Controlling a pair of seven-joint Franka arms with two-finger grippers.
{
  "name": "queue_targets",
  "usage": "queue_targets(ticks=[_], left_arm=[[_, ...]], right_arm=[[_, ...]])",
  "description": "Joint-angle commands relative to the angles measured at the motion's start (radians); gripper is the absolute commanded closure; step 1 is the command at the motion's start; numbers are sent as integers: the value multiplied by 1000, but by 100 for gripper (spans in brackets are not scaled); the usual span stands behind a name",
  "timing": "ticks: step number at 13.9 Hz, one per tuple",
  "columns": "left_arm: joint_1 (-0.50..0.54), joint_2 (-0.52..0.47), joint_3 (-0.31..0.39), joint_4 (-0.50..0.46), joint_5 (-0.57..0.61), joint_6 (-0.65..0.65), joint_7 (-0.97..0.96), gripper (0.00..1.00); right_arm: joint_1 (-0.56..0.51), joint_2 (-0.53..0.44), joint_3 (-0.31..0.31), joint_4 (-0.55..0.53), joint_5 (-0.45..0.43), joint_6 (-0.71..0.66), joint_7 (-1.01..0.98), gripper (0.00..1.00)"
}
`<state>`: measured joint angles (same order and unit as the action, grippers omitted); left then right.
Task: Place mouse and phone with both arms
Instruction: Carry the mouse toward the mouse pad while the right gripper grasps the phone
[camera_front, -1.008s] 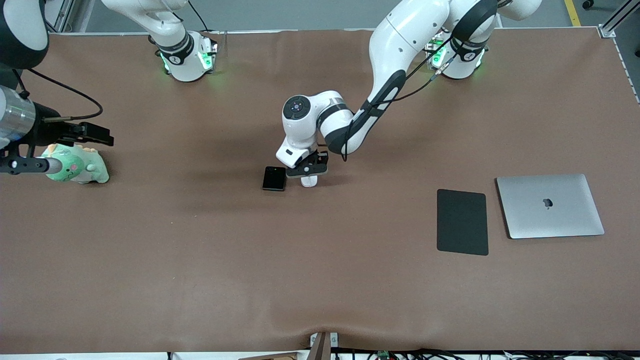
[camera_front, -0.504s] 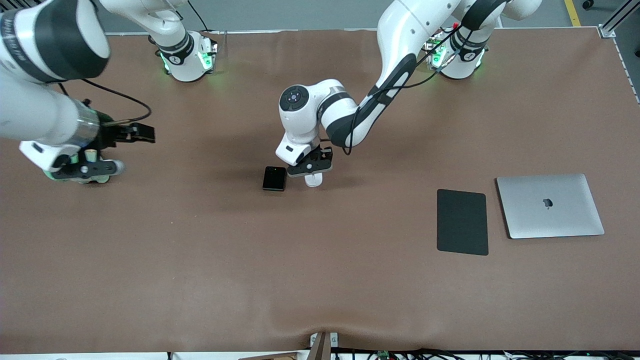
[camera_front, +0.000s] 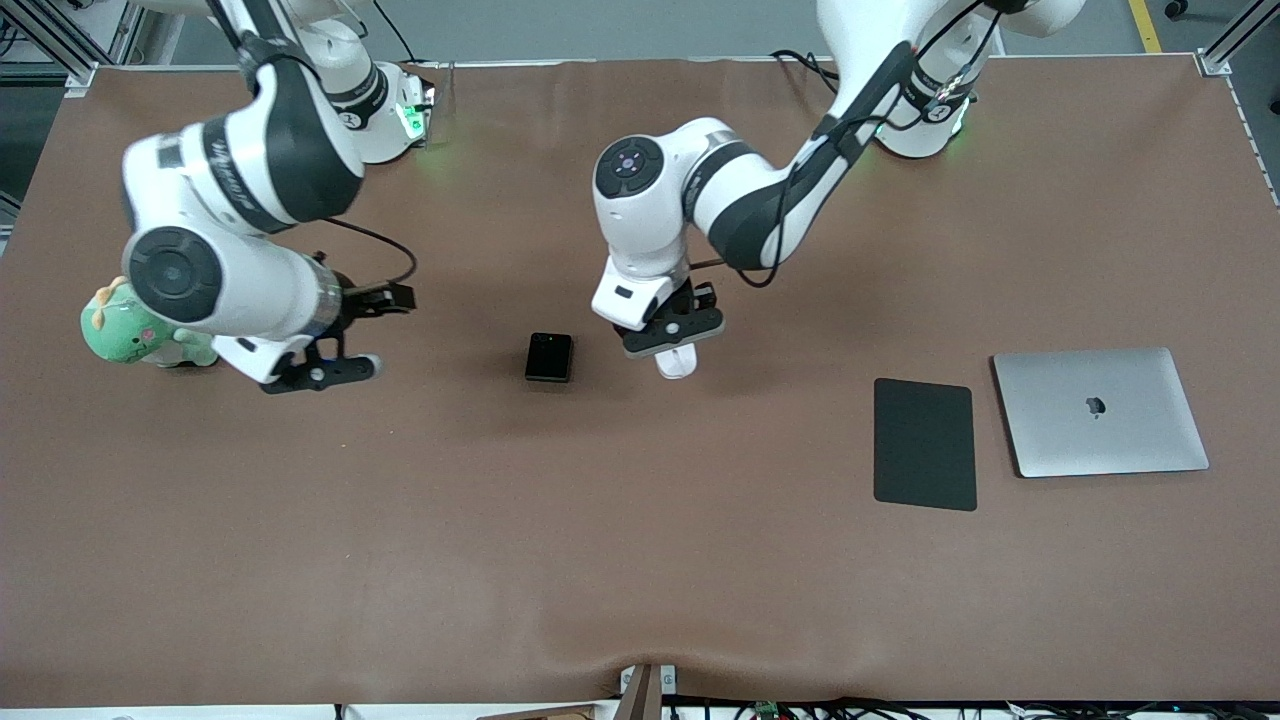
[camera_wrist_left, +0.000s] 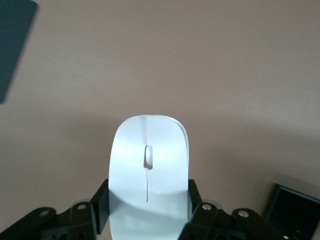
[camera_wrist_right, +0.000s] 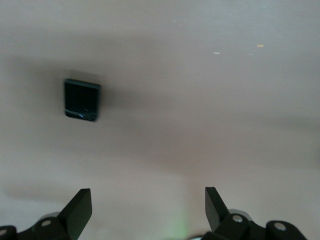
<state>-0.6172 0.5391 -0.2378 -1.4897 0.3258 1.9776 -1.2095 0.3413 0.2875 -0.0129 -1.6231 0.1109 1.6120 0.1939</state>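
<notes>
The white mouse (camera_front: 677, 362) is held in my left gripper (camera_front: 674, 338), lifted over the brown table between the phone and the black pad. In the left wrist view the mouse (camera_wrist_left: 148, 170) sits between the two black fingers, which are shut on its sides. The small black phone (camera_front: 549, 357) lies flat on the table near the middle; it also shows in the right wrist view (camera_wrist_right: 82, 99) and at a corner of the left wrist view (camera_wrist_left: 295, 212). My right gripper (camera_front: 322, 372) is open and empty above the table, between the plush toy and the phone.
A flat black rectangular pad (camera_front: 924, 443) and a closed silver laptop (camera_front: 1099, 411) lie toward the left arm's end of the table. A green plush toy (camera_front: 130, 333) sits toward the right arm's end.
My left gripper has lifted the mouse and carried it away from the phone toward the pad. My right arm has swung in from the toy toward the phone.
</notes>
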Motion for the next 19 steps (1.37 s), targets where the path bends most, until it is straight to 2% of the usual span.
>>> queue_targets(ticks=[1, 5, 8, 14, 17, 19], left_arm=[[68, -117, -8, -115, -39, -28, 85, 90], [190, -197, -8, -175, -82, -69, 286, 90], [272, -232, -8, -196, -106, -71, 396, 90], [405, -255, -8, -221, -132, -71, 588, 89], [465, -258, -8, -234, -132, -69, 688, 90], [475, -257, -6, -234, -132, -69, 741, 92]], right_arm=[[74, 36, -7, -47, 23, 97, 105, 0], [166, 128, -7, -53, 23, 221, 111, 0], [191, 168, -7, -54, 23, 285, 139, 0], [212, 223, -7, -184, 23, 589, 220, 0], [248, 254, -7, -207, 23, 672, 323, 0], [252, 263, -7, -207, 23, 678, 355, 0]])
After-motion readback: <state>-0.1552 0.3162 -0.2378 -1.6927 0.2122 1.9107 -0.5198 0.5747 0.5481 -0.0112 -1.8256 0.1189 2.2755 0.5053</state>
